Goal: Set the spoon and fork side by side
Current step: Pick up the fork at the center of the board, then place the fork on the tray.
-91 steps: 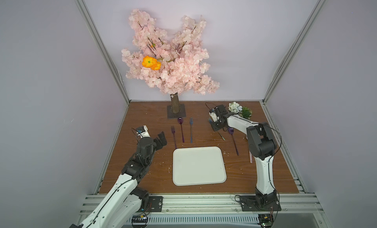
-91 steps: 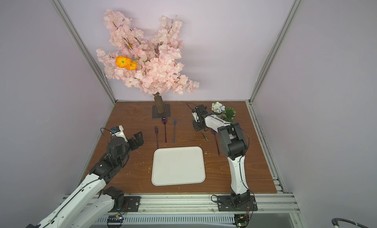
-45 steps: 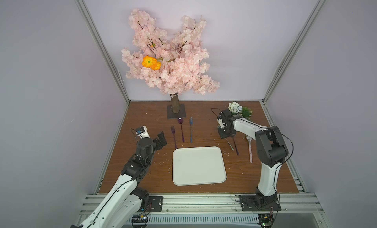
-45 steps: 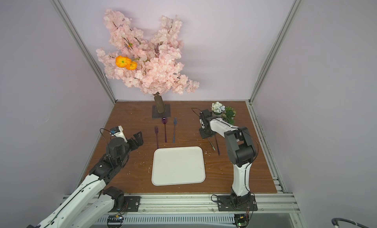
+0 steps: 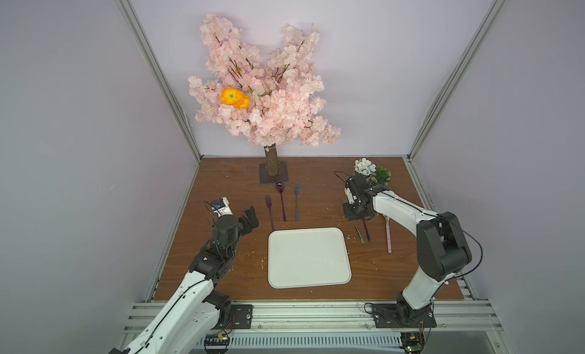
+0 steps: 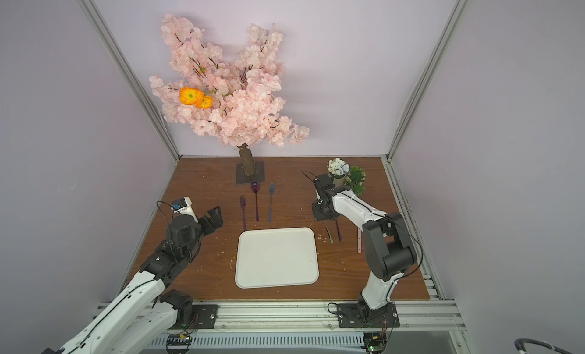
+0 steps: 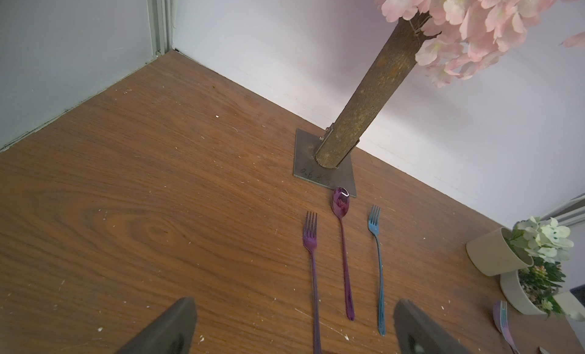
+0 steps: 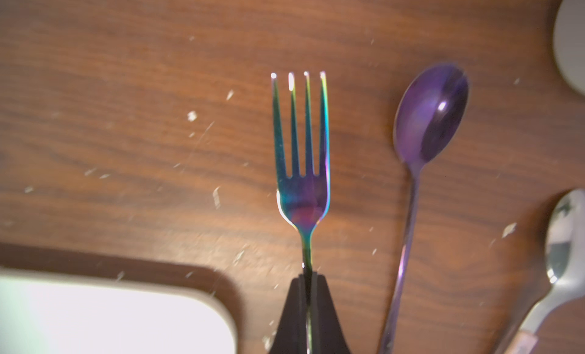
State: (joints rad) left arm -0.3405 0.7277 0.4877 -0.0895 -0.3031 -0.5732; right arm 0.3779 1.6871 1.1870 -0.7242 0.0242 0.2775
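Carried over from farther back on the table within the last second: the iridescent fork, pinched at its neck by the tightly closed right gripper. Now just beside the purple spoon, right of the white tray, tines about level with the bowl and handles nearly parallel (no contact visible). Likely carrying it to the tray, setting down and letting go left. Left gripper unmoved, jaws wide, empty.
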